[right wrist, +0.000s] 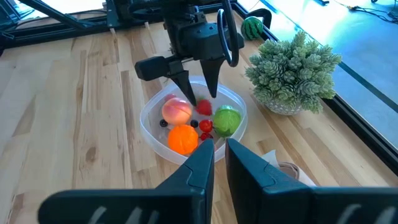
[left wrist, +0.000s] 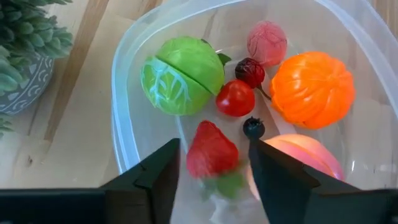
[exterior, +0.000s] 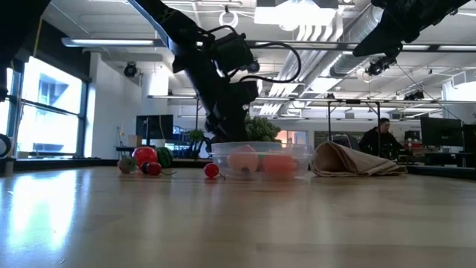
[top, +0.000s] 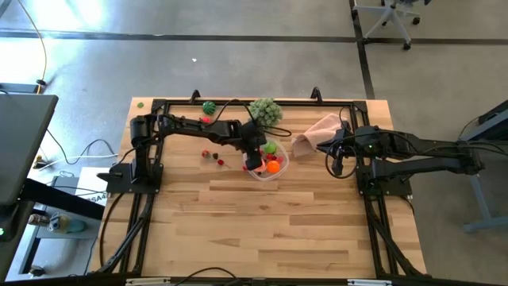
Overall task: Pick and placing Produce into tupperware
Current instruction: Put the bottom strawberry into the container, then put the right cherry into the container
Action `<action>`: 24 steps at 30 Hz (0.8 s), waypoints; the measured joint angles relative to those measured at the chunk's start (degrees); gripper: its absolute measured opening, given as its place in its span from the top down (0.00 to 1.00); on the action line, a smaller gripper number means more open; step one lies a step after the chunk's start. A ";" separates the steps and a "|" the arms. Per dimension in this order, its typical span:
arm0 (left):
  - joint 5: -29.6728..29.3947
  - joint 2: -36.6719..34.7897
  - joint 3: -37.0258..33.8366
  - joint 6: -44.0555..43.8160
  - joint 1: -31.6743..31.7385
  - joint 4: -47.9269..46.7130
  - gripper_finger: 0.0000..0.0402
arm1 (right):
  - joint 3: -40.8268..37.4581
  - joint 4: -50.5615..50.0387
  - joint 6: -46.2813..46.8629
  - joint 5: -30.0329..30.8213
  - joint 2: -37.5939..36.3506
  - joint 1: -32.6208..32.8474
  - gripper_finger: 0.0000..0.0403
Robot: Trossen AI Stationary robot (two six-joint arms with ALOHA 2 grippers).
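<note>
Wood surface (top: 262, 230), mid-frame: we see the left hand (left wrist: 211, 171) inside the tupperware (top: 267, 163), fingers parted around a strawberry (left wrist: 211, 149), not clamping it. Right hand (right wrist: 219, 158) clenched, empty, centre right. Loose produce (top: 213, 155) left of the container.

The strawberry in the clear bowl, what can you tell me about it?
The small red toy strawberry looks like shiny plastic, with a green leafy cap at one end. It sits inside the round clear plastic tub, between the open fingers of the left tool, which do not seem to squeeze it. A small dark blue berry lies close beside it.
</note>
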 joint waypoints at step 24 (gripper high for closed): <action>-0.20 -0.02 12.88 1.11 -1.28 -17.61 0.53 | 0.01 -0.01 0.00 0.00 0.00 0.01 0.93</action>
